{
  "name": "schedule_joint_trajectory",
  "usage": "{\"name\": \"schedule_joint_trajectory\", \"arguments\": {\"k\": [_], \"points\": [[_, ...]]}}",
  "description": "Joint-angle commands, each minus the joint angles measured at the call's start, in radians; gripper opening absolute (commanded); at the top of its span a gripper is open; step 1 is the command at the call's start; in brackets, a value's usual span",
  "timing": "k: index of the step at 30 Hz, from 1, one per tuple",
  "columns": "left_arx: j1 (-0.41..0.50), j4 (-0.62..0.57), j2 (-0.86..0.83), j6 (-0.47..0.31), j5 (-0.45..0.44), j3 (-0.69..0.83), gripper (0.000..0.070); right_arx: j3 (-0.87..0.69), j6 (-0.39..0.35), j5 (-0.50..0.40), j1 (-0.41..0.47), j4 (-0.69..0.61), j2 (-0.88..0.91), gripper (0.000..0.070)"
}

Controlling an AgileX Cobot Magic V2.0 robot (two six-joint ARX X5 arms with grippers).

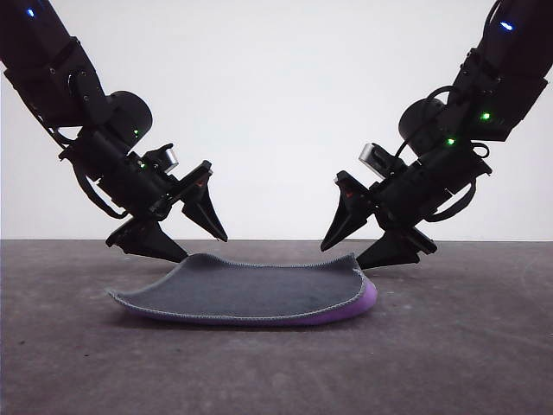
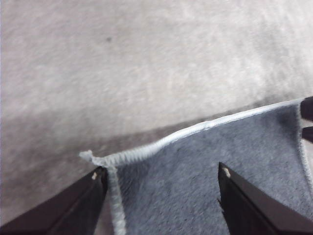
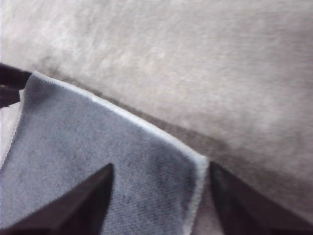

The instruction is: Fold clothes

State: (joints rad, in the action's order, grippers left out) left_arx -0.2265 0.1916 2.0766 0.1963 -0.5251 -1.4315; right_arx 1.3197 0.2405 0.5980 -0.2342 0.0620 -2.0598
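The left hand [image 1: 186, 233] hangs wide open just over the left back corner of the cloth [image 1: 251, 290]. The cloth lies on the grey desk [image 1: 78, 363] between both hands, grey side up, with purple peeking out underneath on the right. Its right edge curls up. The right hand [image 1: 354, 238] is wide open too, at the right back corner.
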Motion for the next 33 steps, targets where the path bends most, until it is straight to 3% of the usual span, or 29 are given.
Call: {"name": "schedule_joint_trajectory", "arguments": {"k": [1, 3, 4, 7, 8, 17, 23, 33], "points": [[-0.006, -0.006, 0.032, 0.0, -0.006, -0.024, 0.0429, 0.023, 0.006, -0.003, -0.004, -0.009, -0.026, 0.0255], [-0.01, -0.006, 0.032, 0.0, -0.006, -0.024, 0.0419, 0.023, 0.006, -0.003, -0.004, -0.009, -0.027, 0.0228], [-0.01, -0.006, 0.032, 0.0, -0.006, -0.024, 0.0369, 0.023, 0.006, -0.003, -0.004, -0.007, -0.027, 0.0181], [-0.01, -0.006, 0.032, 0.0, -0.006, -0.024, 0.0063, 0.023, 0.006, -0.003, -0.004, -0.002, -0.027, 0.0025], [-0.01, -0.006, 0.032, 0.0, -0.005, -0.024, 0.0003, 0.023, 0.006, -0.004, -0.004, -0.002, -0.027, 0.0], [-0.009, 0.016, 0.032, -0.001, 0.003, -0.025, 0.0012, 0.024, -0.026, -0.002, -0.001, 0.016, -0.027, 0.0], [-0.002, 0.131, 0.028, -0.026, -0.011, -0.042, 0.0012, 0.028, -0.04, 0.091, 0.008, 0.066, -0.023, 0.0], [-0.003, 0.265, -0.049, -0.066, -0.038, -0.047, 0.0011, 0.044, -0.093, 0.115, 0.011, 0.214, 0.047, 0.0]]}}
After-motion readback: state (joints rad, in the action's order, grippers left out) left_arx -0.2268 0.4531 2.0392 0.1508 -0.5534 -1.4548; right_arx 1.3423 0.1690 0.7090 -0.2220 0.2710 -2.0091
